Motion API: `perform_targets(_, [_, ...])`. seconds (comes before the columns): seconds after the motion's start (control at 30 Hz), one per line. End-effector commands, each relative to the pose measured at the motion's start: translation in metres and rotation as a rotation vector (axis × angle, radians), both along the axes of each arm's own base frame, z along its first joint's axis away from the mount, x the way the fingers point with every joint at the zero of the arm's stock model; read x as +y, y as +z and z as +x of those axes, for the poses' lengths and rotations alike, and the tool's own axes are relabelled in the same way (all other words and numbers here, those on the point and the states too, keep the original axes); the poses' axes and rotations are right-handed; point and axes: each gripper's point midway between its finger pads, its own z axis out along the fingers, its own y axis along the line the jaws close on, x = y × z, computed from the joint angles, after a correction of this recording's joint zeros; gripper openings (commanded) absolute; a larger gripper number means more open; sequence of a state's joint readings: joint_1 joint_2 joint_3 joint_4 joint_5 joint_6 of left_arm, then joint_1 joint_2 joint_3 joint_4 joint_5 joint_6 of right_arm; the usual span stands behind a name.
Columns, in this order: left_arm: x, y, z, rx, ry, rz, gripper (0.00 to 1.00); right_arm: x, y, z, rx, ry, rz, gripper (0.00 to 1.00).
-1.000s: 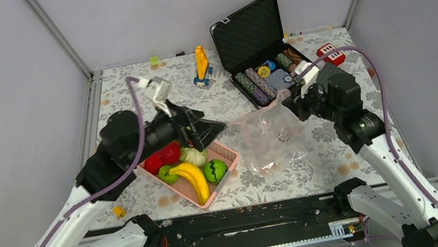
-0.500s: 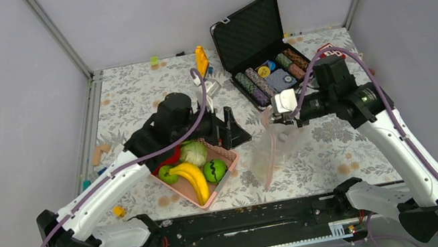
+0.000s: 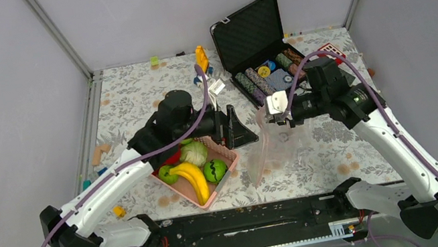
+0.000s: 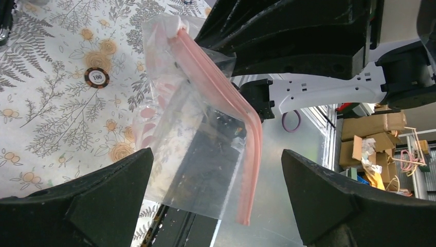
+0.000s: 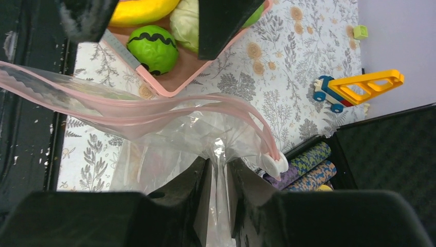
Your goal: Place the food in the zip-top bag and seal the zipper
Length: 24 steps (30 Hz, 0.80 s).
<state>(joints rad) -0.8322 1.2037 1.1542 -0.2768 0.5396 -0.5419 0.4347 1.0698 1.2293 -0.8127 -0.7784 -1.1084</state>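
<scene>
My right gripper (image 3: 280,115) is shut on a bunched fold of the clear zip-top bag (image 3: 270,150) and holds it up so it hangs above the table; the right wrist view shows the pinch (image 5: 218,175). The pink zipper (image 4: 226,87) with its white slider (image 5: 273,164) stands open in a loop. My left gripper (image 3: 232,132) is open and empty, just left of the bag's mouth, with the bag between its spread fingers (image 4: 77,206) but not touching. The food lies in the pink basket (image 3: 227,154): banana (image 3: 193,179), cabbage (image 3: 193,152), green fruit (image 3: 214,170), red pepper (image 3: 171,159).
An open black case (image 3: 249,33) with poker chips stands at the back right, close behind the bag. A yellow toy crane (image 3: 202,60) and a red toy (image 3: 330,49) lie at the back. A loose chip (image 4: 96,77) lies on the floral cloth. Small toys lie at the left edge.
My right gripper has turned the bag above the table and swung it left. My left arm has moved from over the basket rightward to the bag's mouth.
</scene>
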Motion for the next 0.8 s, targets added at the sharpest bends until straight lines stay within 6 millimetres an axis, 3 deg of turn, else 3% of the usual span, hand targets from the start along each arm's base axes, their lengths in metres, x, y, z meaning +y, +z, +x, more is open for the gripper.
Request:
perform_targets(0.0, [-0.012, 0.015, -0.002, -0.003, -0.039, -0.054, 0.99, 0.003, 0.002, 0.015, -0.015, -0.06, 0.001, 0.24])
perform_targets(0.17, [-0.016, 0.003, 0.011, 0.019, 0.028, 0.018, 0.99, 0.003, 0.0, 0.017, -0.018, -0.072, -0.002, 0.24])
perform_targets(0.5, [-0.019, -0.006, 0.019, 0.032, 0.073, 0.065, 0.93, 0.003, -0.001, 0.014, -0.041, -0.059, 0.001, 0.24])
perform_targets(0.77, [-0.012, 0.001, 0.015, 0.008, 0.079, 0.047, 0.93, 0.004, -0.001, 0.012, -0.033, -0.046, -0.001, 0.24])
